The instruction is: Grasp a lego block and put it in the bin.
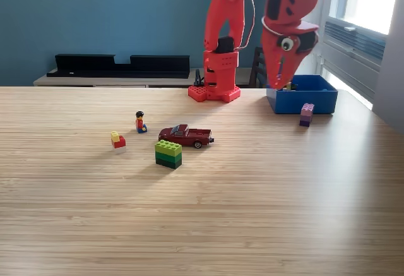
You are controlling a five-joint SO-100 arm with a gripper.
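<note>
The blue bin [315,101] stands at the back right of the wooden table in the exterior view. My red gripper [278,84] hangs pointing down over the bin's left end, its tip at the rim. The fingers narrow to a point from this angle, and they are shut. A small dark and yellowish thing [289,87] shows just inside the bin beside the tip. Loose lego blocks lie on the table: a green stacked block [168,153], a red, yellow and white block [118,142], and a purple block [307,114] in front of the bin.
A dark red toy car [186,136] and a small toy figure [141,122] stand left of centre. The arm's red base [214,90] is fixed at the table's back edge. A black shelf [120,66] runs along the blue wall behind.
</note>
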